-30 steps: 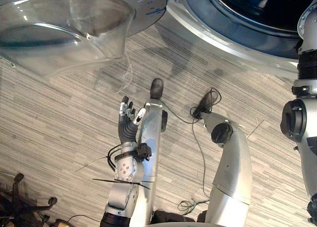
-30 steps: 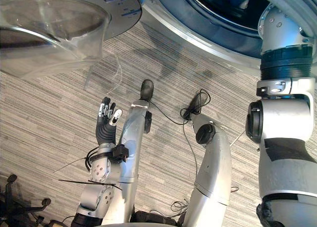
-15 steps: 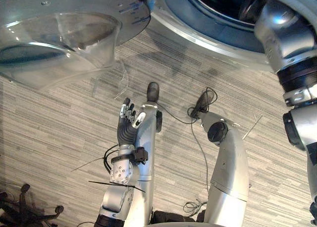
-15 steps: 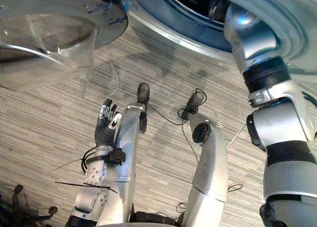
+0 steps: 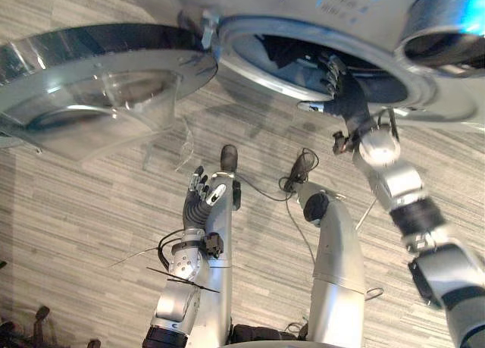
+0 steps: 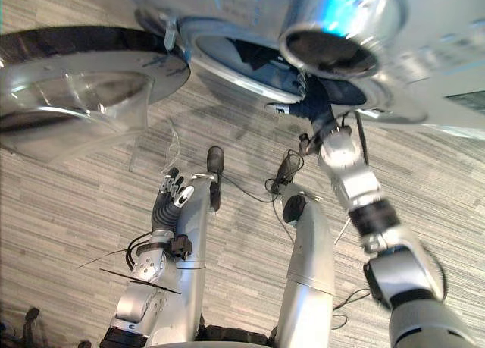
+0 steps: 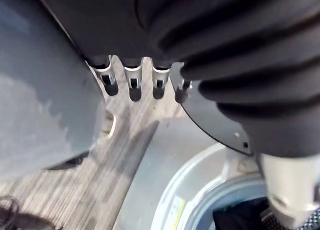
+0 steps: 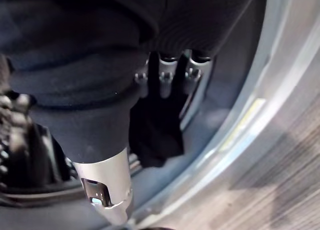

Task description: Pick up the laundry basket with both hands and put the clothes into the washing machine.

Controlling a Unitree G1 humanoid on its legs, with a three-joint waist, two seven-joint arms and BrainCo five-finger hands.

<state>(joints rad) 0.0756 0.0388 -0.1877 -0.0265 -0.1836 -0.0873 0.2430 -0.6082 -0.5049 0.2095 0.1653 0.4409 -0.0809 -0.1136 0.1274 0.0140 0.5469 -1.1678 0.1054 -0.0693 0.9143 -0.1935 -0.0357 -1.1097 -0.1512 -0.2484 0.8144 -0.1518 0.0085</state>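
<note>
The washing machine (image 5: 364, 10) stands ahead with its round door (image 5: 98, 83) swung wide to the left. Dark clothes (image 8: 155, 132) lie inside the drum, and a dark fold (image 5: 284, 52) shows past the silver rim (image 5: 250, 79). My right hand (image 5: 337, 90) is stretched out to the drum's mouth, its fingers (image 8: 167, 77) straight and empty in front of the dark cloth. Low down by my side, my left hand (image 5: 197, 204) hangs open with straight fingers (image 7: 131, 84), holding nothing.
Grey striped carpet (image 5: 76, 204) covers the floor in front of the machine. The open door's clear glass bowl (image 5: 129, 98) juts out over the floor at the left. A black chair base (image 5: 30, 325) shows at the lower left corner.
The whole picture has shifted as the camera tilted up. My right arm has stretched forward, and its hand now shows at the drum's mouth. The left hand has kept its place.
</note>
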